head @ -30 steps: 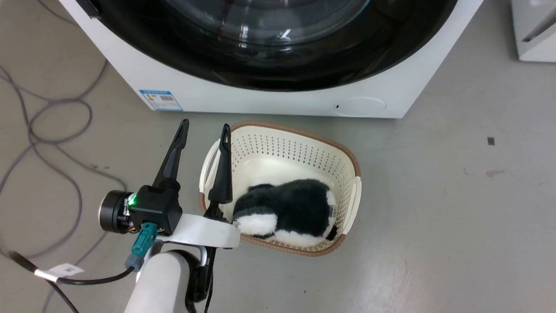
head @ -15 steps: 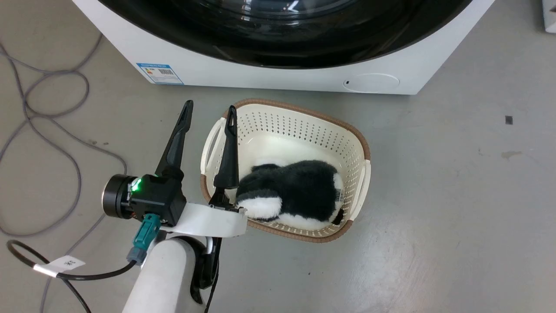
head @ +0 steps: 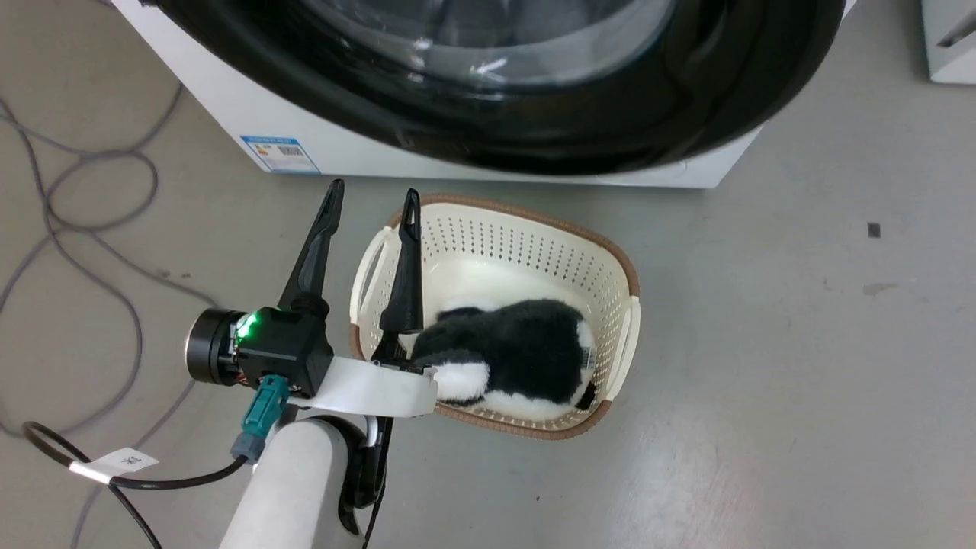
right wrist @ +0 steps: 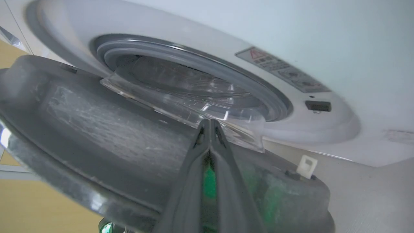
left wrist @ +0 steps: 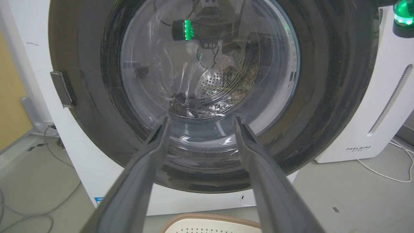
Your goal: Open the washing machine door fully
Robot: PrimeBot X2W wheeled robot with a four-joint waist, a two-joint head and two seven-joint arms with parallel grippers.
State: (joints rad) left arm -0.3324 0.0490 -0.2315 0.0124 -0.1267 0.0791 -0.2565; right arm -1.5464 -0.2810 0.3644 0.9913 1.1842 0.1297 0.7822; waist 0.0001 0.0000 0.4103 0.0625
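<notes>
Clearly the large round washing machine door, glossy black rim around a bulging clear glass bowl (head: 534, 107), stands ajar on the white front-loading machine (head: 267, 122). The right wrist view looks along its inner face (right wrist: 97, 139) towards the grey-rubber-ringed drum mouth (right wrist: 190, 64). The right tool (right wrist: 209, 123) sits in that gap, its two fingers pressed together with nothing between them. Its tips are at the edge of the glass bowl, though I cannot tell whether they touch it.

The step in hand appears to be sweeping the door outward from behind. That push is better placed on the stiff rim than on the glass, following the hinge arc until the door stops.

The left tool (head: 374, 188) hangs wide open and empty over the floor beside a cream perforated plastic basket (head: 625, 328) holding a black-and-white plush toy (head: 526, 351), and should stay out of the swing.

The door's upper part is cut off in the head view, and reflections muddy the glass.
</notes>
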